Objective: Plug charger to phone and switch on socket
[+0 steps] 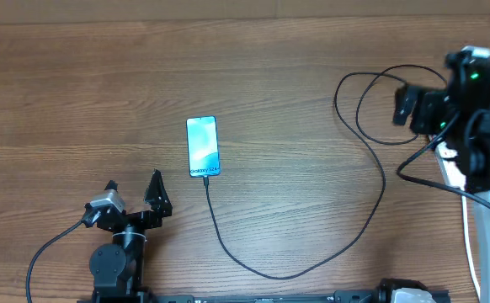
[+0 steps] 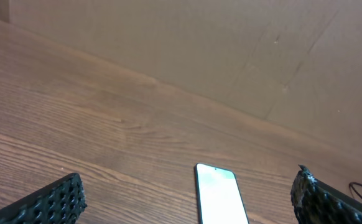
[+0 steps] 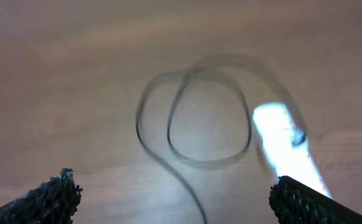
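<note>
The phone (image 1: 202, 146) lies screen up left of the table's middle, its screen light blue. It also shows in the left wrist view (image 2: 220, 196). The thin black charger cable (image 1: 287, 275) meets the phone's near end, curves along the front and loops at the right (image 1: 364, 101). The loop is blurred in the right wrist view (image 3: 206, 112). The white socket strip (image 1: 451, 164) lies at the right edge, mostly hidden under my right arm, and shows as a white blur in the right wrist view (image 3: 287, 149). My left gripper (image 1: 133, 195) (image 2: 187, 202) is open and empty, short of the phone. My right gripper (image 1: 409, 109) (image 3: 175, 199) is open above the cable loop.
The socket's white cord (image 1: 479, 244) runs down the right edge toward the front. A cardboard wall (image 2: 231, 50) stands along the far side of the wooden table (image 1: 85, 76). The arm bases (image 1: 114, 265) sit at the front edge.
</note>
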Action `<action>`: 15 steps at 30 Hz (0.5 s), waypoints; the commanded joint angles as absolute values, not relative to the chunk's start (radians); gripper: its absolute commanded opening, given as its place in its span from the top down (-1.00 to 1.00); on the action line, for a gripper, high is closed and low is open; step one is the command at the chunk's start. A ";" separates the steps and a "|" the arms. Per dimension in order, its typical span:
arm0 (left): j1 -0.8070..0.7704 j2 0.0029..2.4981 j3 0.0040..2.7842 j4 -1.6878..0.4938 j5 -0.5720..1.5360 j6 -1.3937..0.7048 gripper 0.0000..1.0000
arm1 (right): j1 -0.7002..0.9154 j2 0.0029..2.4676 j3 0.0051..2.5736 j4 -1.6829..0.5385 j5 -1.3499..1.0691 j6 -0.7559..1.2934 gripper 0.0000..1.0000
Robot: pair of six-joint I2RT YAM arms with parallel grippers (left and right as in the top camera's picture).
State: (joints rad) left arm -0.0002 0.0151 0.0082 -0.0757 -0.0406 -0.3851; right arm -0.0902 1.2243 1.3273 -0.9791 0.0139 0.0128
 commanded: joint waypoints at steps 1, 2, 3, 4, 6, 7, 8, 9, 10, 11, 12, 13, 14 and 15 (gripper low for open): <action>0.001 0.004 0.005 -0.075 -0.036 -0.362 -0.99 | -0.087 1.217 1.195 -0.940 -0.006 0.034 -1.00; 0.001 0.004 0.005 -0.075 -0.036 -0.363 -0.99 | -0.087 1.213 1.145 -0.913 -0.023 0.034 -1.00; 0.001 0.004 0.005 -0.075 -0.036 -0.362 -0.99 | -0.087 1.208 1.096 -0.884 -0.043 0.034 -1.00; 0.001 0.004 0.005 -0.075 -0.036 -0.363 -0.99 | -0.087 1.202 1.056 -0.858 -0.063 0.034 -1.00; 0.001 0.004 0.005 -0.075 -0.036 -0.362 -0.99 | -0.086 1.192 0.985 -0.814 -0.108 0.034 -1.00; 0.001 0.004 0.005 -0.075 -0.036 -0.362 -0.99 | -0.086 1.186 0.949 -0.795 -0.139 0.034 -1.00; 0.001 0.004 0.005 -0.075 -0.036 -0.363 -0.99 | -0.086 1.183 0.920 -0.783 -0.165 0.034 -1.00; 0.001 0.004 0.005 -0.075 -0.036 -0.362 -0.99 | -0.086 1.179 0.894 -0.771 -0.191 0.034 -1.00; 0.001 0.004 0.005 -0.075 -0.036 -0.363 -0.99 | -0.086 1.178 0.872 -0.763 -0.213 0.034 -1.00; 0.001 0.004 0.005 -0.075 -0.036 -0.363 -0.99 | -0.086 1.176 0.850 -0.755 -0.232 0.034 -1.00; 0.001 0.004 0.005 -0.075 -0.036 -0.363 -0.99 | -0.086 1.174 0.830 -0.744 -0.244 0.034 -1.00; 0.001 0.004 0.005 -0.075 -0.036 -0.363 -0.99 | -0.086 1.172 0.816 -0.736 -0.253 0.034 -1.00; 0.001 0.004 0.005 -0.075 -0.036 -0.363 -0.99 | -0.085 1.171 0.797 -0.722 -0.264 0.033 -1.00; 0.001 0.004 0.005 -0.075 -0.036 -0.362 -0.99 | -0.084 1.168 0.778 -0.702 -0.264 0.033 -1.00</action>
State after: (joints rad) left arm -0.0002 0.0151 0.0082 -0.0761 -0.0406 -0.3847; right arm -0.0898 1.1992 0.8116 -0.7292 -0.2005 0.0265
